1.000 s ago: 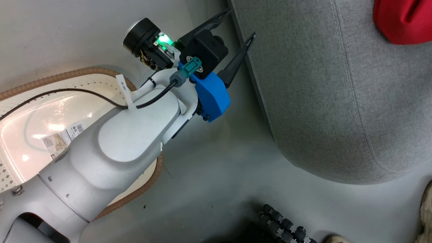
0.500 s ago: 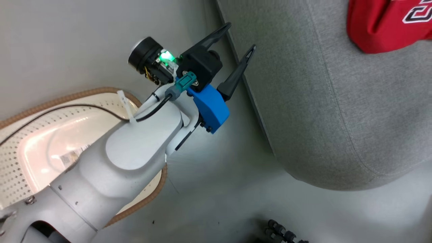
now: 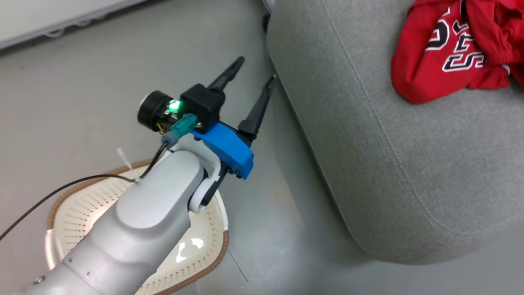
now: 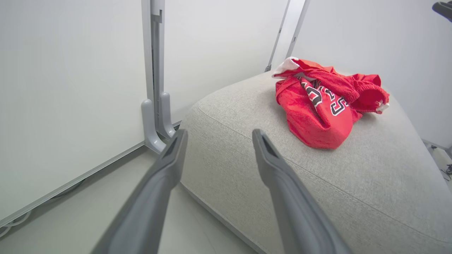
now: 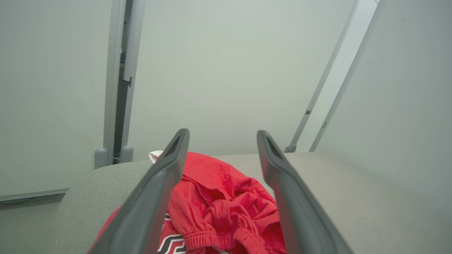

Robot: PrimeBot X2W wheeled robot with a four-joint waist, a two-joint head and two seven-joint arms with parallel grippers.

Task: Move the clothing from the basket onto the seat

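One clothing (image 3: pixel 430 61) heap on one seat (image 3: pixel 389 164), off its edge, one basket (image 3: pixel 222 246) across open floor (image 3: pixel 278 229), left gripper (image 3: pixel 255 69) and right gripper (image 5: pixel 222 134) spread, empty.

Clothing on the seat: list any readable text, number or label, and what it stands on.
"5": black figure outlined in white on the red jersey, clearest in the left wrist view.
Other black-and-white characters beside it on the jersey: folded into creases, cannot be read as a word or number.
White trim of the clothing: no readable label.
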